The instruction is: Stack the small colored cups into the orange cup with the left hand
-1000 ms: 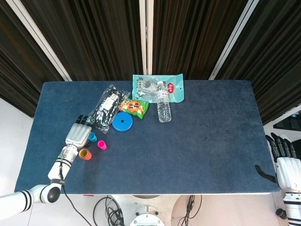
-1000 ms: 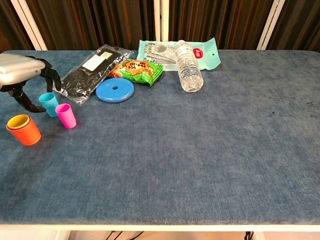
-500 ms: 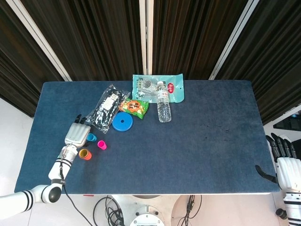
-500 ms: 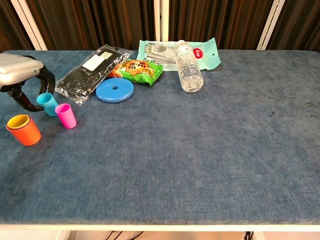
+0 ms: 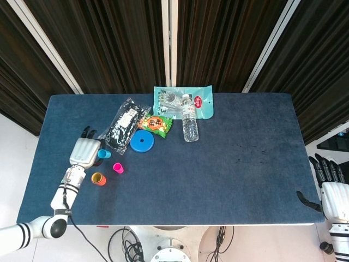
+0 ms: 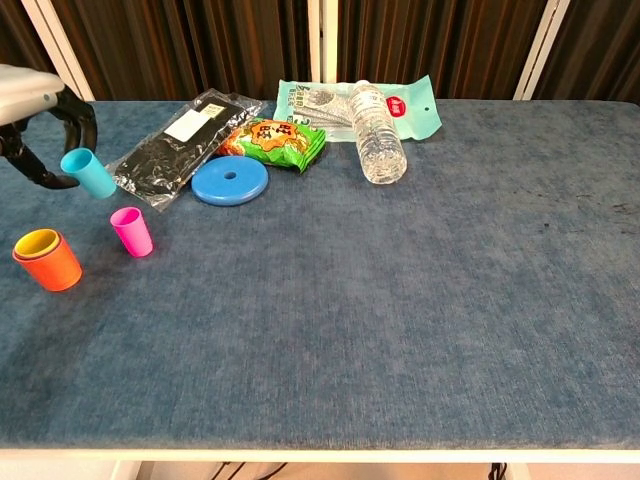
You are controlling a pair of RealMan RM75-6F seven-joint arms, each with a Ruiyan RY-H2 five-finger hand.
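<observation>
Blue cloth covers the table (image 6: pixel 420 330), and its whole near half and right side lie bare up to the front edge. Nearest, at the left, stands the orange cup (image 6: pixel 47 262) with a yellow cup (image 6: pixel 37 241) nested in it. Just behind and to the right stands the pink cup (image 6: pixel 131 231), upright and apart from both. Above them the left hand (image 5: pixel 85 150) pinches the blue cup (image 6: pixel 88 172) between its dark fingers (image 6: pixel 66 118), tilted and lifted off the cloth. Farther back lie a blue disc (image 6: pixel 230 181), a black packet (image 6: pixel 178 144), a green snack bag (image 6: pixel 275 141), a water bottle (image 6: pixel 377 135) and a teal pouch (image 6: pixel 340 108). The right hand (image 5: pixel 331 191) hangs off the table's right edge, fingers spread, holding nothing.
</observation>
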